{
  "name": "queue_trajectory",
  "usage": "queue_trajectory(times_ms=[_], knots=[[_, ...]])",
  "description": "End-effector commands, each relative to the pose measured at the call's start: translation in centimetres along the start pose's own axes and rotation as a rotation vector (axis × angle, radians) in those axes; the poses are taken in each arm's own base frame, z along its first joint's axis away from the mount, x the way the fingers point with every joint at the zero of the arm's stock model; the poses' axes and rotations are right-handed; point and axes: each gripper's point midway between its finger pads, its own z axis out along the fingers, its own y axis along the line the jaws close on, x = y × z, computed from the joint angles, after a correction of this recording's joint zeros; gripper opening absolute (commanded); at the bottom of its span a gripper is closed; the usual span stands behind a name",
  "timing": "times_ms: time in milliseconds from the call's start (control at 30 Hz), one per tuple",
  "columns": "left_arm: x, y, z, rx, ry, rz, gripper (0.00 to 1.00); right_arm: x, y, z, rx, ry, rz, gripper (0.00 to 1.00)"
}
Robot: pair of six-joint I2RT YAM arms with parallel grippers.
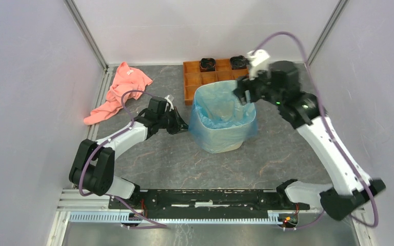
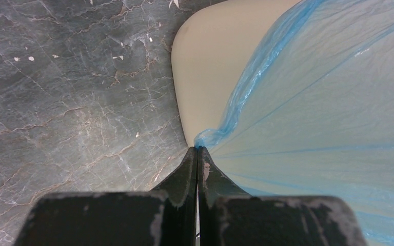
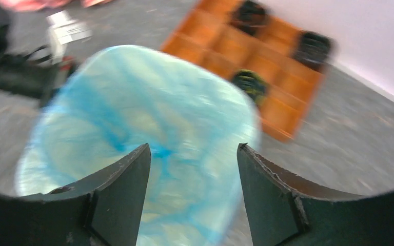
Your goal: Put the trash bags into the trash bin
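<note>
The light-blue translucent trash bag (image 1: 220, 115) lines the beige trash bin (image 2: 210, 72), with its film folded over the rim and down the sides. The bin stands at the table's middle in the top view. My left gripper (image 1: 183, 124) is at the bin's left side, shut on a pinch of the bag's edge (image 2: 208, 137). My right gripper (image 1: 244, 95) hovers open and empty above the bin's far right rim. In the right wrist view the bag-lined opening (image 3: 143, 128) is blurred below the open gripper (image 3: 194, 148).
An orange-brown compartment tray (image 1: 197, 77) with black items stands just behind the bin. A salmon-pink cloth (image 1: 118, 92) lies at the far left. Walls close the sides and back.
</note>
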Motion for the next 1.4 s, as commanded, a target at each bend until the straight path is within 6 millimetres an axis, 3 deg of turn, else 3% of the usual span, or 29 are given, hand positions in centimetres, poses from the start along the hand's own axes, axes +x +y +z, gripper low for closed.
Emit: queue_trajectory(times_ms=[0,67,100,200,267,300,567,733,833,933,1067,1233,1367], knots=[[-1.2,-2.0,-1.2,0.035,-0.039,0.078,0.02,1.4,7.8,4.0,-0.279,0.098,-0.119,0.67],[-1.3,-1.9,-1.4,0.027,-0.041,0.085,0.02,4.2,8.9,5.6,-0.296,0.214,-0.155,0.61],[-1.3,-1.9,-1.5,0.024,-0.043,0.087,0.02,6.1,8.9,6.3,-0.275,0.289,-0.179,0.52],[-1.4,-2.0,-1.6,0.022,-0.049,0.092,0.02,11.2,7.1,7.5,-0.161,0.477,-0.261,0.29],[-1.4,-1.9,-1.5,0.02,-0.049,0.09,0.02,13.1,5.9,8.0,-0.096,0.546,-0.295,0.16],[-1.4,-2.0,-1.5,0.021,-0.049,0.091,0.02,13.6,5.7,8.3,-0.089,0.564,-0.31,0.14],[-1.6,-2.4,-1.5,0.034,-0.045,0.092,0.02,18.1,8.3,10.8,-0.188,0.69,-0.355,0.13],[-1.6,-2.7,-1.5,0.043,-0.043,0.096,0.02,21.4,9.4,11.0,-0.223,0.727,-0.349,0.13],[-1.7,-2.5,-1.4,0.032,-0.047,0.097,0.02,23.5,9.5,10.4,-0.242,0.751,-0.347,0.12],[-1.7,-2.3,-1.2,0.025,-0.044,0.093,0.02,25.1,8.7,9.9,-0.216,0.794,-0.373,0.04],[-1.7,-2.4,-1.2,0.029,-0.041,0.095,0.02,26.0,8.2,9.4,-0.194,0.808,-0.38,0.01],[-1.8,-2.6,-1.3,0.033,-0.045,0.099,0.02,27.9,7.1,9.2,-0.147,0.863,-0.396,0.04],[-1.6,-2.6,-1.3,0.036,-0.04,0.099,0.02,28.8,7.7,9.7,-0.18,0.883,-0.379,0.16]])
